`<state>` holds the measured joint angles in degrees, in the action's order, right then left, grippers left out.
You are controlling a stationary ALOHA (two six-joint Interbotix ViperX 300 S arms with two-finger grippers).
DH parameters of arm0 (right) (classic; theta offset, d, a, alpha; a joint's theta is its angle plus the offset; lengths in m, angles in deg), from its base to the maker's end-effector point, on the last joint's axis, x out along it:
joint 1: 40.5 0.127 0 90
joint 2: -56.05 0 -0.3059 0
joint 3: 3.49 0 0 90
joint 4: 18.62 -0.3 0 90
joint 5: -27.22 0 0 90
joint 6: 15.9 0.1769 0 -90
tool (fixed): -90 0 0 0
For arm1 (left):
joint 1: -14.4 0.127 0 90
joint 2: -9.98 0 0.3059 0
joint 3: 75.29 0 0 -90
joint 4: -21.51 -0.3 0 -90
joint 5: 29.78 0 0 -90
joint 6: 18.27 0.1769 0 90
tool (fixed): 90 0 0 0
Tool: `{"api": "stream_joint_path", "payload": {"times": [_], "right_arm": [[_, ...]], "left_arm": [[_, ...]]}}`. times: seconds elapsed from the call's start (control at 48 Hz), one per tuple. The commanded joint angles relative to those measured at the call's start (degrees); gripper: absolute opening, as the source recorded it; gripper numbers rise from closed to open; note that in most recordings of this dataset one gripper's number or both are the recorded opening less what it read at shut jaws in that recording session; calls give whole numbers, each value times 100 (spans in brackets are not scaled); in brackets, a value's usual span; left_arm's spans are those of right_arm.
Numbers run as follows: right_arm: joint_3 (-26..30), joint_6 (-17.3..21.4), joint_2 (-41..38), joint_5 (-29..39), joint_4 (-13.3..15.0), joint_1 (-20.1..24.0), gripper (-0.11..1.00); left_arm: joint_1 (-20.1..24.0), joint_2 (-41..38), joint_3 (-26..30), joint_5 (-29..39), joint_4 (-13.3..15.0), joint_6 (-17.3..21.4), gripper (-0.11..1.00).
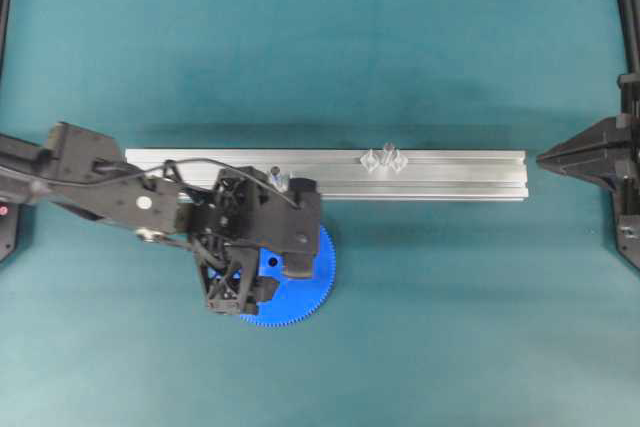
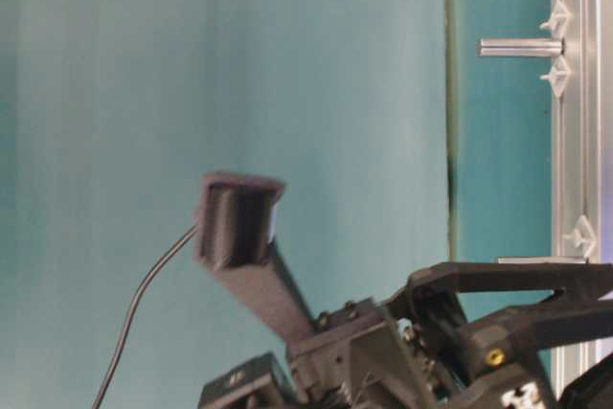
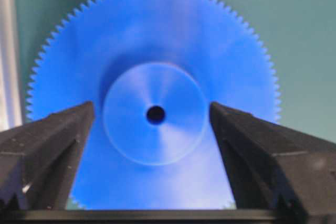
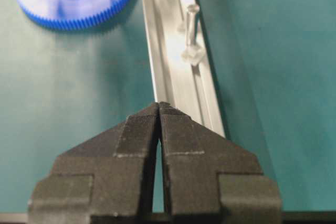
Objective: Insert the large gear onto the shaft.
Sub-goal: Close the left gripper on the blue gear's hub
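Spread wide, my left end effector [image 3: 152,129] sits directly over the large gear [image 3: 152,51], one finger [image 3: 47,145] on each side of the raised hub, neither pad touching it in the left wrist view. That gear lies flat on the green tabletop [image 1: 450,327], hub upward, centre hole visible and unoccupied. From overhead, the left arm covers much of the gear [image 1: 305,292]; only its right and lower toothed rim shows past the black housing. The gear rests just beside the near edge of the aluminium rail [image 1: 450,175], not on it.

On the rail, two pins stand upright in clear mounts. One pin [image 1: 277,177] stands close to the gear, partly screened by my left wrist. The other pin [image 1: 387,155] stands further right along the rail, well apart from the gear. I cannot tell from these views which of the two is the intended shaft. Neither carries the gear.

My right end effector [image 4: 159,108] is pressed together, pads meeting along their length, holding nothing. It hovers at the right end of the rail [image 4: 178,72], pointing along it, with the nearer pin [image 4: 191,17] ahead and the gear [image 4: 73,3] at the far left beyond. Overhead, the right end effector [image 1: 545,159] sits just off the rail's right end.
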<state>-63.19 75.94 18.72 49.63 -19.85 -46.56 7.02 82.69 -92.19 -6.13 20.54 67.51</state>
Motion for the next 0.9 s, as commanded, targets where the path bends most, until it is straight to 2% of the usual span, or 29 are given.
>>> {"api": "stream_joint_path", "payload": {"times": [0.0, 0.876], "right_arm": [[35, 44, -35, -35, 0, -18, 9], [-18, 44, 9, -123, 0, -18, 9]], "left_arm": [[-26, -26, 220, 185, -9, 0, 91], [-26, -457, 439, 668, -9, -18, 91]]}}
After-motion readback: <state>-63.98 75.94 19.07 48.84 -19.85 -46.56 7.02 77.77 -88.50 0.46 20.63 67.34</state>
